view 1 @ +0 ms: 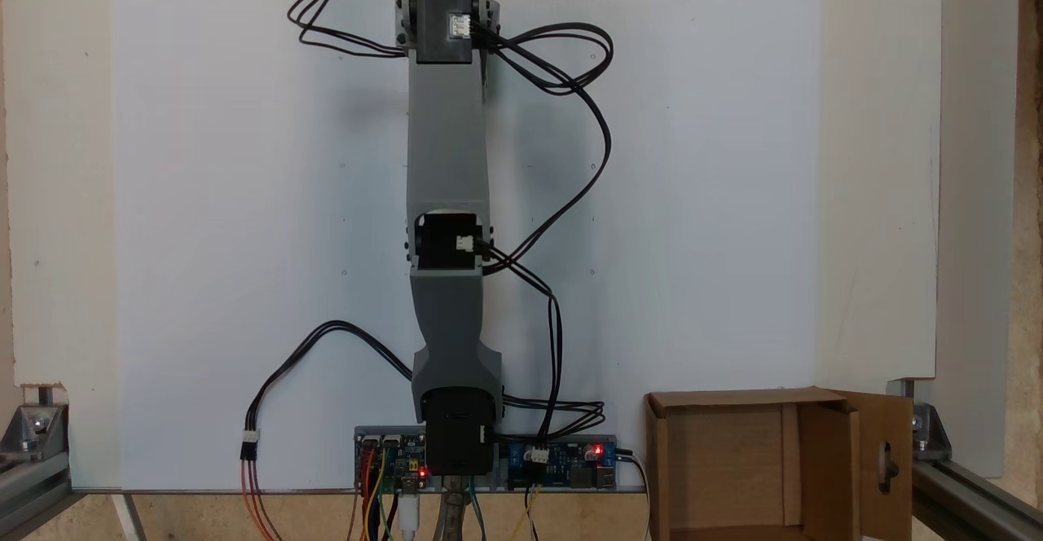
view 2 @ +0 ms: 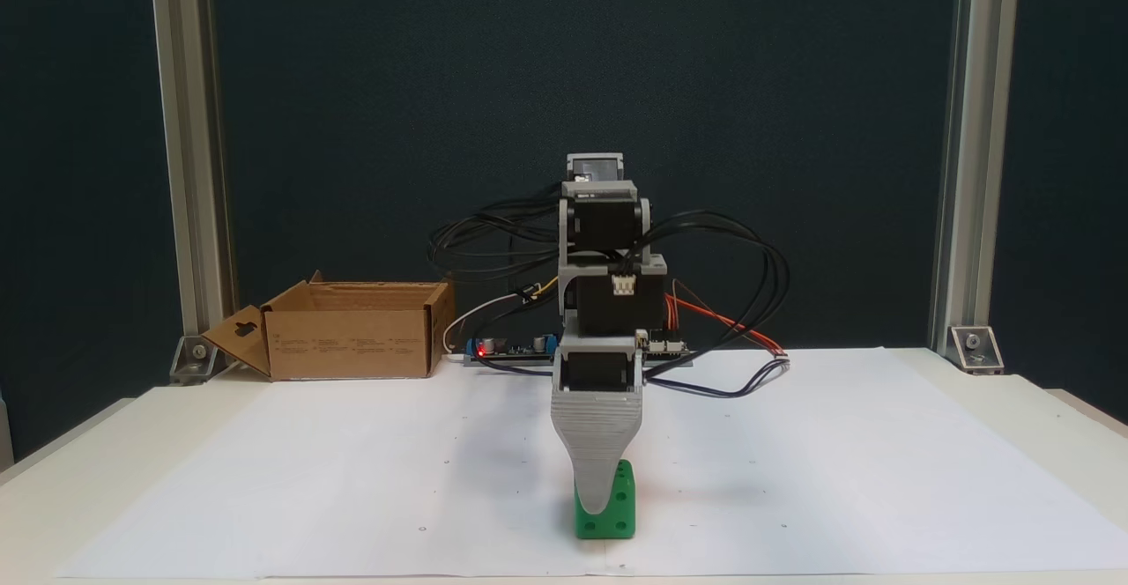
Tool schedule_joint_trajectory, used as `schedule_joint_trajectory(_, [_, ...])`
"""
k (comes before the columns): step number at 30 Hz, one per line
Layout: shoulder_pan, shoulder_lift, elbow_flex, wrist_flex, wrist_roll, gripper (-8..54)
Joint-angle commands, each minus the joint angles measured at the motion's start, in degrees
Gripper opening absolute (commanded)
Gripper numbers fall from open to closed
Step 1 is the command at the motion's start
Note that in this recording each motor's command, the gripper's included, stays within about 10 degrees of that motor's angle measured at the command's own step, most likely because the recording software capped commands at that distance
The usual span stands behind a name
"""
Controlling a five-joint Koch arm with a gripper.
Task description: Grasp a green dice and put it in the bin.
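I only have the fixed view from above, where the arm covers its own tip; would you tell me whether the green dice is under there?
Observer: Yes, the green dice sits on the white paper, right at the tip of the tool.
Operator: Thank you. Is it off the table?
Observer: No, its base rests flat on the paper. One grey jaw stands in front of it, so I cannot tell whether the tool grips it.
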Motion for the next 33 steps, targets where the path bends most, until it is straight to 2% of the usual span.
schedule_joint_trajectory(1, [0.79,0.97,-3.52,-0.18,-2.55,43.3])
schedule_joint_trajectory(33, [0.79,-2.20,-3.52,-3.16,-1.05,41.5])
